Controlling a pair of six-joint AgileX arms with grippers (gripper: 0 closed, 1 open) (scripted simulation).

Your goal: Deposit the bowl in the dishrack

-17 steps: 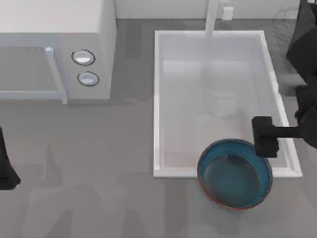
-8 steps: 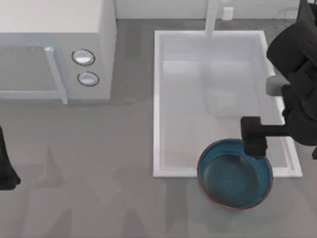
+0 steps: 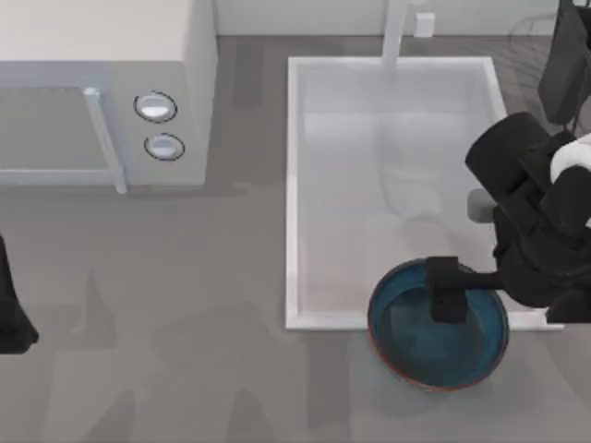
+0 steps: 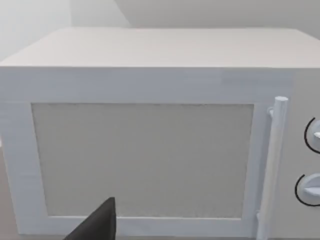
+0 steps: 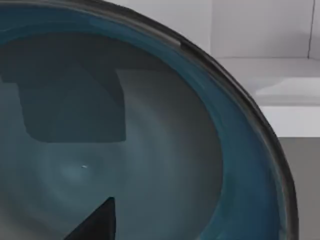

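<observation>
A: Where is the bowl (image 3: 438, 325)?

B: The teal-blue bowl with a reddish-brown rim sits on the grey bench (image 3: 185, 323), its far edge overlapping the near right corner of the white sink basin (image 3: 294, 185). The right pincer (image 3: 447, 290) hangs over its inside, near the far rim. Whether its fingers are apart or together, I cannot tell.

A: What could go wrong?

B: I judge the glossy, curved wall may slip from a thin rim pinch, tipping the bowl against the basin edge.

A: And the left arm?

B: Parked at the bench's left edge, facing a white microwave (image 4: 150, 135).

A: Any writing?

B: None readable; the microwave's two dials (image 3: 155, 107) are unlabelled.
</observation>
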